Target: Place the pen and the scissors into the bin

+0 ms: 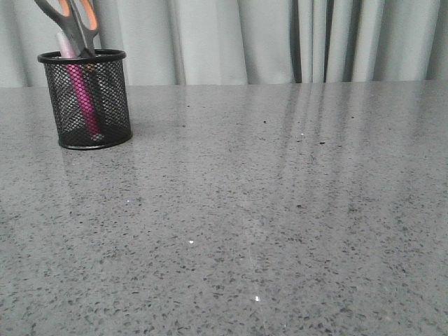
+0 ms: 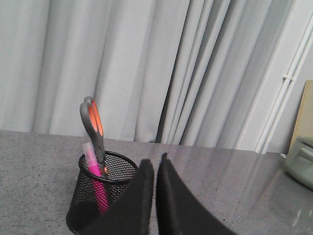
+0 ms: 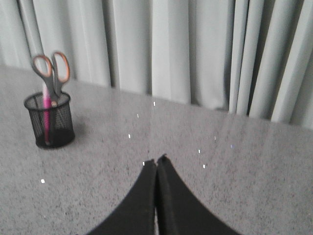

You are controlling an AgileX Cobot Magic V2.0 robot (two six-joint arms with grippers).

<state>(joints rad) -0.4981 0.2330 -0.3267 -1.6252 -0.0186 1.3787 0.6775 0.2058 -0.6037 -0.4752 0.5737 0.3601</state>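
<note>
The black mesh bin stands at the far left of the grey table. Inside it stand the pink pen and the scissors, handles up, blades down. The left wrist view shows the bin close by, with the pen and scissors in it; my left gripper is shut and empty, just beside the bin. My right gripper is shut and empty over bare table, well away from the bin. Neither gripper shows in the front view.
Pale curtains hang behind the table's far edge. A pale green container and a wooden board show at the side in the left wrist view.
</note>
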